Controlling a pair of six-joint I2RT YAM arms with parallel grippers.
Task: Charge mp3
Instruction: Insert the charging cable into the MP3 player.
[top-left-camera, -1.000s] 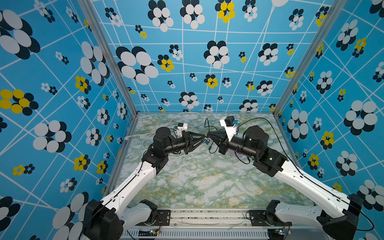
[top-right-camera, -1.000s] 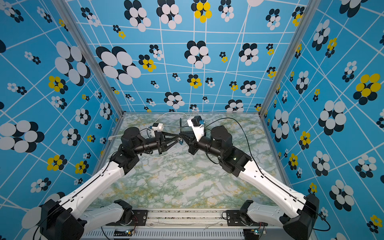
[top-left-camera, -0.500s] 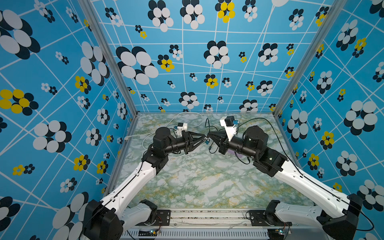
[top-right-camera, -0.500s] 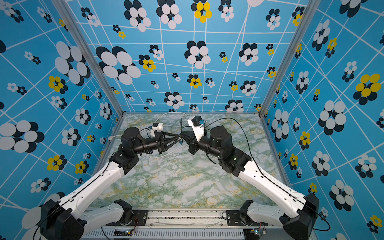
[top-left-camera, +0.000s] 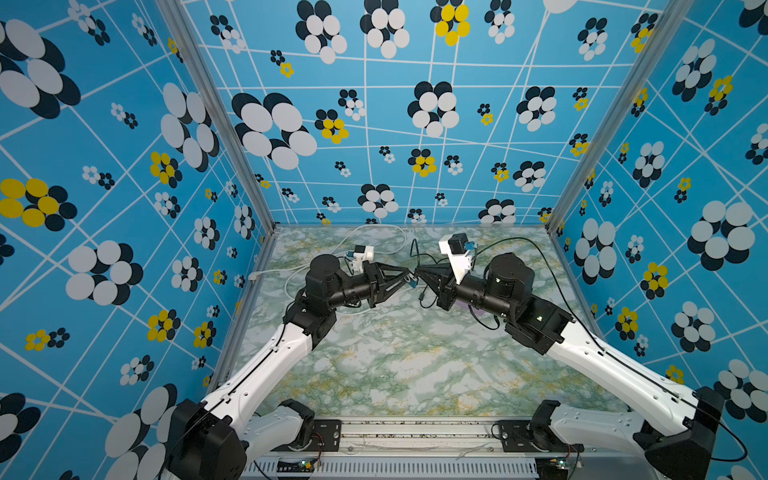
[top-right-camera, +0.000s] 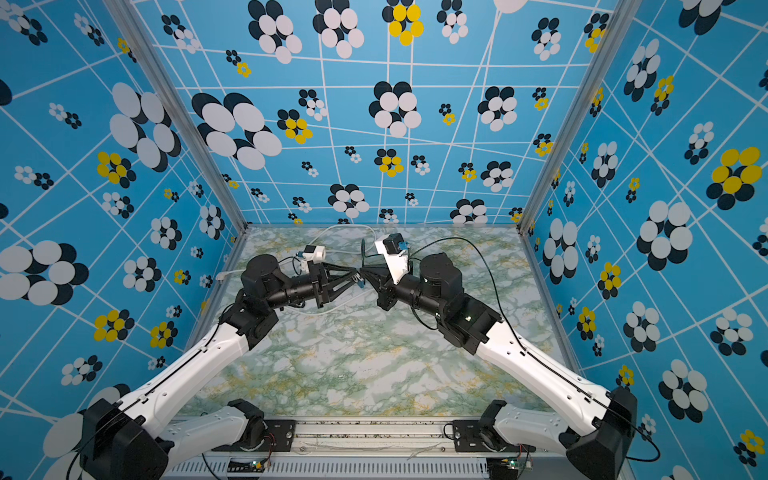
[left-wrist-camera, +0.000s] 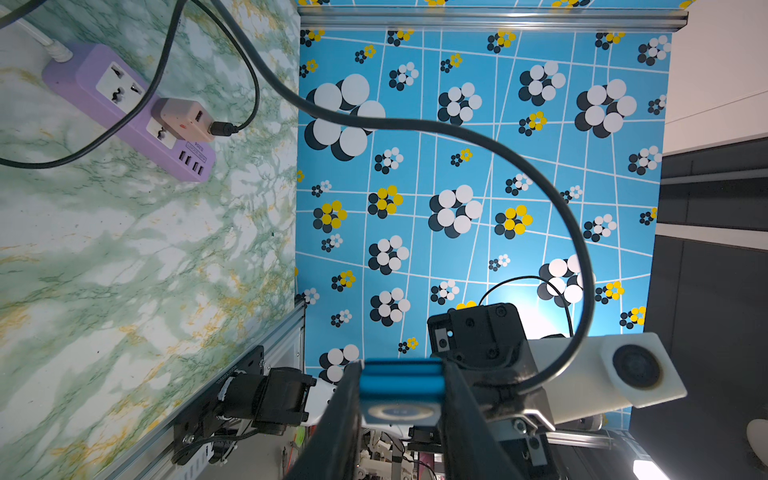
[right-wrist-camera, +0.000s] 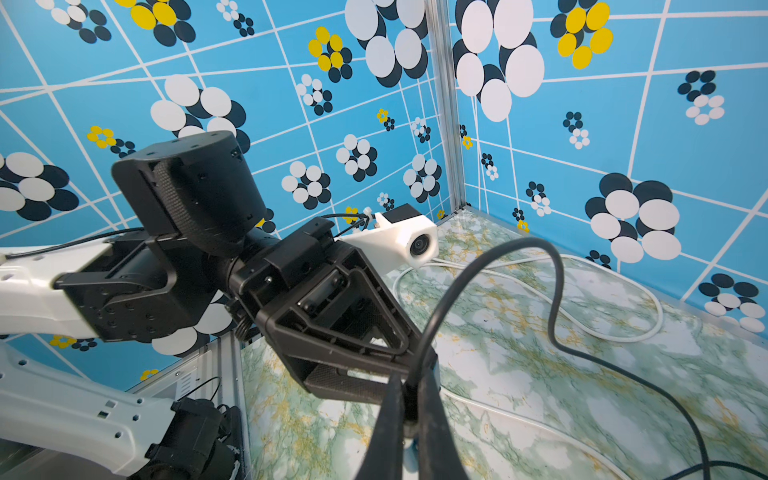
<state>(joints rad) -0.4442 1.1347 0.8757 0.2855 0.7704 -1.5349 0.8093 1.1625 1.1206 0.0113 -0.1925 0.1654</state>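
The mp3 (left-wrist-camera: 400, 388), a small blue player with a pale ring on its face, sits clamped between the two black fingers of my left gripper (left-wrist-camera: 401, 368). In both top views it is a blue speck (top-left-camera: 412, 282) (top-right-camera: 360, 284) held above the table's middle. My right gripper (top-left-camera: 419, 274) (right-wrist-camera: 411, 384) meets it tip to tip. It is shut on the free plug end of the black cable (right-wrist-camera: 552, 291). The other end of that cable (left-wrist-camera: 415, 124) is plugged into the pink cube charger (left-wrist-camera: 183, 118), which stands in the lilac power strip (left-wrist-camera: 124, 112).
A white cord (top-left-camera: 374, 232) loops over the marble table (top-left-camera: 395, 365) near the back wall. The power strip lies under my right arm, where a lilac bit (top-left-camera: 473, 309) shows. Patterned blue walls close three sides.
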